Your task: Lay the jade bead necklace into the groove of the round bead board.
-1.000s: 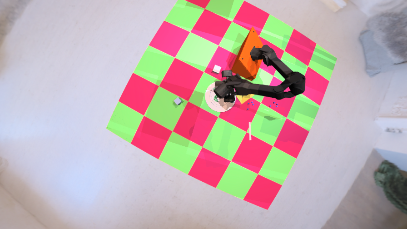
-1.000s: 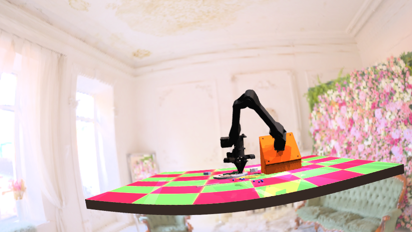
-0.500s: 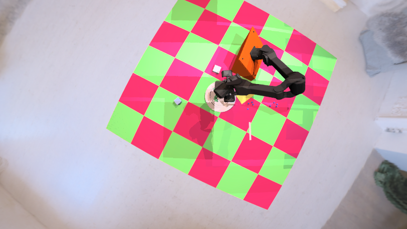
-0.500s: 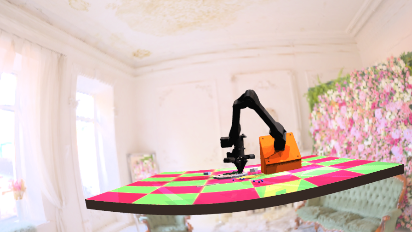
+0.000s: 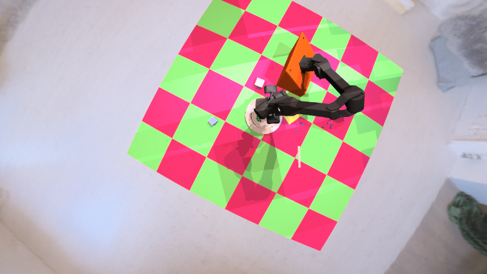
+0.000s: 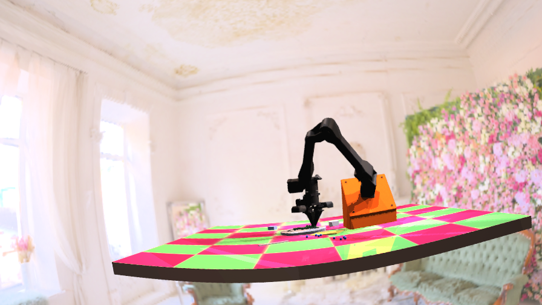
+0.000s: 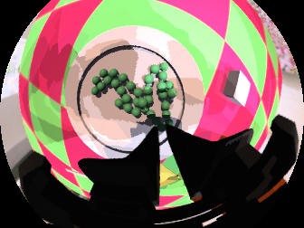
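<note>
Necklace (image 5: pixel 258 118) (image 6: pixel 302 228) (image 7: pixel 141 101), just one, is pinched by one end effector (image 5: pixel 262 118) (image 6: pixel 314 226) (image 7: pixel 161 128) over one board (image 5: pixel 250 123) (image 6: pixel 291 230) (image 7: pixel 194 77).

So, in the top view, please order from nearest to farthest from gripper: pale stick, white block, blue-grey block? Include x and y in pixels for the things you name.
1. White block (image 5: pixel 259 82) (image 7: pixel 243 90), above the gripper (image 5: pixel 263 117) (image 6: pixel 314 226) (image 7: pixel 161 128).
2. Blue-grey block (image 5: pixel 212 120) (image 6: pixel 271 227), left.
Pale stick (image 5: pixel 299 156), lower right: too close to call against blue-grey block.
</note>
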You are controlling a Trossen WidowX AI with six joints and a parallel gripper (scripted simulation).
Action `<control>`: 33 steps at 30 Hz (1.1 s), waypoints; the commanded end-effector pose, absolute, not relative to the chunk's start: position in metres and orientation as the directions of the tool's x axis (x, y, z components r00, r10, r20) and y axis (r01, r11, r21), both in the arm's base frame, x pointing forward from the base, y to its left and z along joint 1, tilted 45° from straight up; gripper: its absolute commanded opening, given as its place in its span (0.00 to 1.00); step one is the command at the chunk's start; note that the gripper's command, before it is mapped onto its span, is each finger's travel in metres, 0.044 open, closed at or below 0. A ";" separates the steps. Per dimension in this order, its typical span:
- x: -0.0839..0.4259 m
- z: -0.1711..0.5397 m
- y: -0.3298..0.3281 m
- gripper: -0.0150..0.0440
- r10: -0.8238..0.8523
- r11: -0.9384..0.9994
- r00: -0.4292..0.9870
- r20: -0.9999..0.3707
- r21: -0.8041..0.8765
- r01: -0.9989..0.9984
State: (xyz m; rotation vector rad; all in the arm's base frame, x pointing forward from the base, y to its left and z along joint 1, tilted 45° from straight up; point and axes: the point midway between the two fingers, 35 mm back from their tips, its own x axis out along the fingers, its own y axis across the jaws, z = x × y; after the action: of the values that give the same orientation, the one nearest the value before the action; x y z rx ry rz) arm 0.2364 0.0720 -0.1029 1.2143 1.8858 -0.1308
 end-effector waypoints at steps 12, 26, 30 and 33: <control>0.288 -0.111 0.072 0.25 0.692 0.520 -0.147 -0.707 0.346 0.781; 0.333 -0.118 0.075 0.25 0.692 0.520 -0.145 -0.707 0.349 0.780; 0.345 -0.119 0.076 0.25 0.692 0.520 -0.144 -0.707 0.349 0.780; 0.349 -0.120 0.077 0.25 0.692 0.520 -0.144 -0.707 0.349 0.780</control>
State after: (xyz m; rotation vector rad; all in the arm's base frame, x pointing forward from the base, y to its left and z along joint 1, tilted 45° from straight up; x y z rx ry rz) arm 0.3373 0.0735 -0.1187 1.2145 1.8874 -0.1388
